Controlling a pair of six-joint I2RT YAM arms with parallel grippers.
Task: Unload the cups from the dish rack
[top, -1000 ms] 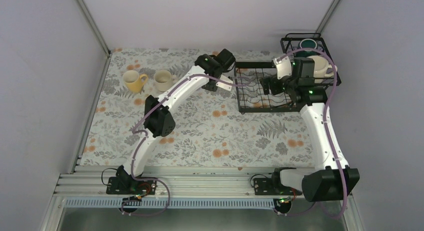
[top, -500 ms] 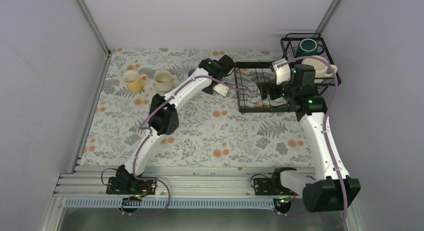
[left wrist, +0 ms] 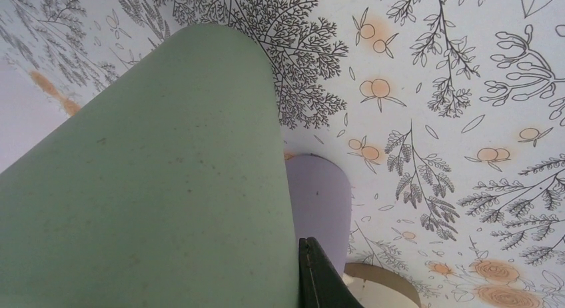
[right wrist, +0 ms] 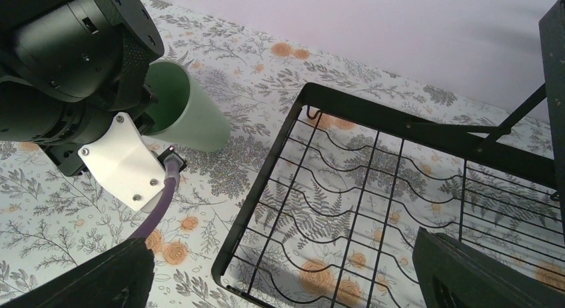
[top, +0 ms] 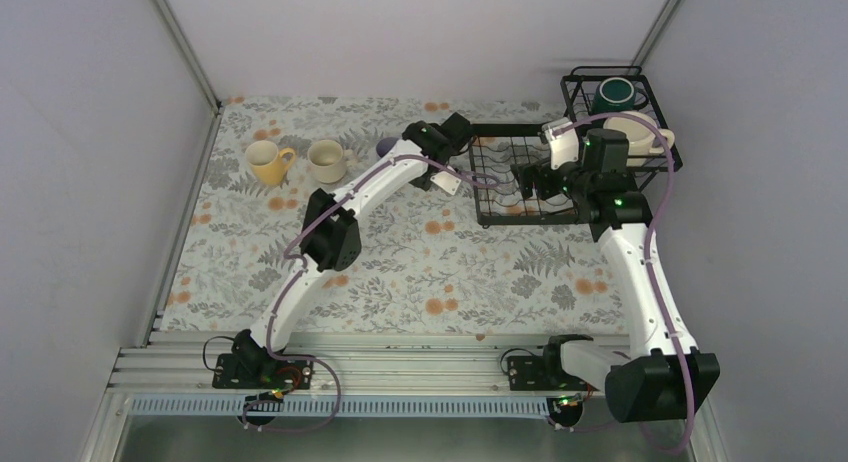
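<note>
Nearest, the right gripper [top: 530,178] hangs over the tray [top: 520,222], centre right of the top view, jaws wide apart with nothing between them. No cup shows in the tray.

Just off the tray's left edge, the left gripper [right wrist: 141,95] is clamped on the rim of the mint tumbler [right wrist: 190,118], which is outside the wires. The tumbler's long axis runs on from the gripper, tilted, base pointing away and down at the worktop [top: 450,272]. Whether the base touches cannot be told.

Just past it in the left wrist view the lavender tumbler [left wrist: 320,201] stands upright on the worktop. The cream mug [top: 327,161] and yellow mug [top: 268,162] stand further left in the top view.

Setting the mint tumbler down looks like the step in hand. It needs righting onto its base on the bare patch beside the lavender one, without knocking it.

Farthest, upper right, the basket [top: 600,74] holds the green mug [top: 612,90] and a second cream mug [top: 640,132]. The right arm is the nearer, the basket lying up and right of its gripper.
</note>
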